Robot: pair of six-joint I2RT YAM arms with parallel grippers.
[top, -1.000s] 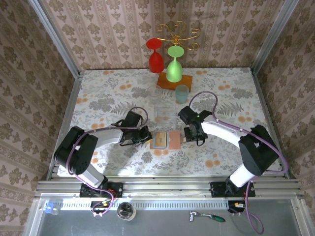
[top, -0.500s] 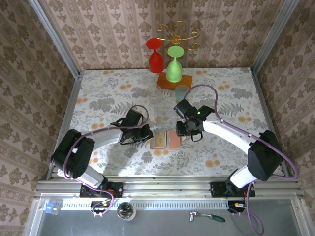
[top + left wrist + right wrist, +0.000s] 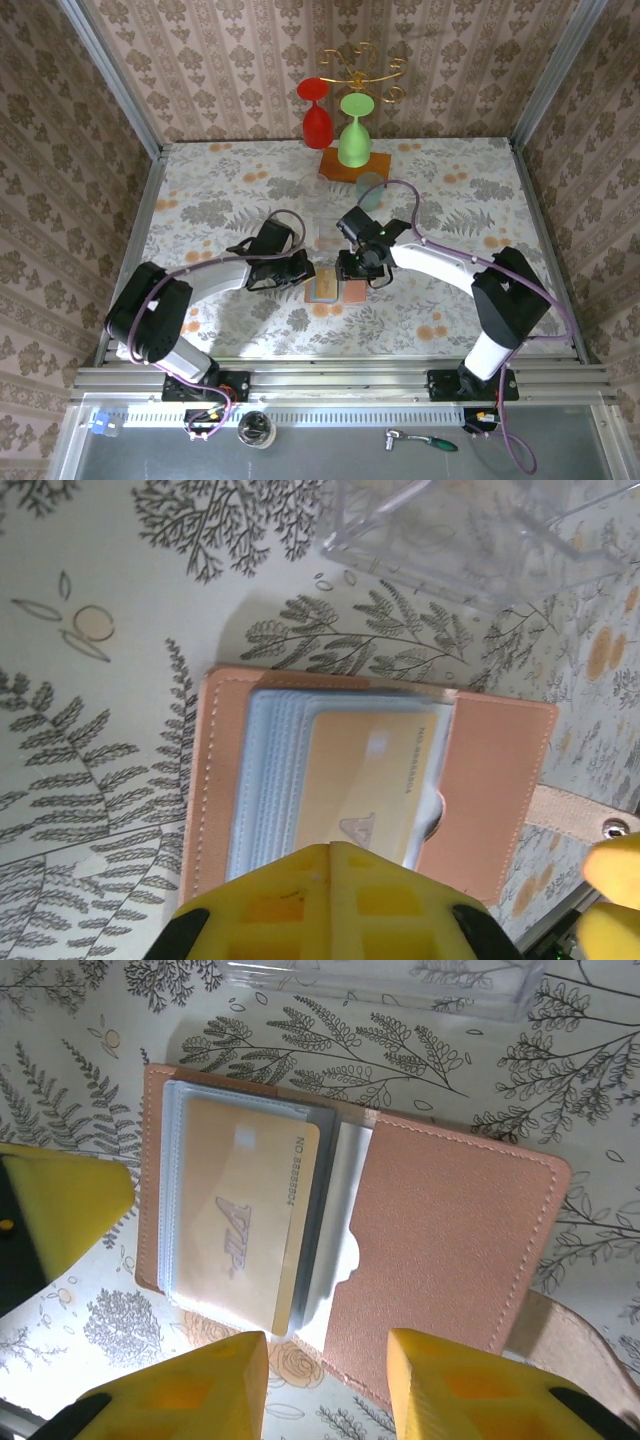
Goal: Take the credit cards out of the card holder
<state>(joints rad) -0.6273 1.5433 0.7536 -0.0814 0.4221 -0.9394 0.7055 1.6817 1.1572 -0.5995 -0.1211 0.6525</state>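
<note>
The card holder (image 3: 328,290) lies open on the floral table between my two grippers, tan-pink leather with pale blue pocket panels. An orange credit card (image 3: 240,1222) sits in the left pocket stack, sticking out a little toward the fold; the same card (image 3: 365,770) appears in the left wrist view. My left gripper (image 3: 331,848) is shut, its yellow tips together over the holder's (image 3: 490,780) near edge, nothing between them. My right gripper (image 3: 326,1360) is open, its fingers straddling the holder's (image 3: 455,1230) lower edge just beyond the card's corner.
A clear plastic box (image 3: 470,530) stands just beyond the holder. Farther back are a teal cup (image 3: 370,188), a clear glass (image 3: 314,184) and a wooden block (image 3: 340,165) under a gold stand holding a red glass (image 3: 317,120) and a green glass (image 3: 352,135).
My right gripper has swung left from beside the holder to above it, and its fingers have narrowed somewhat. The left gripper has stayed shut at the holder's left side.
</note>
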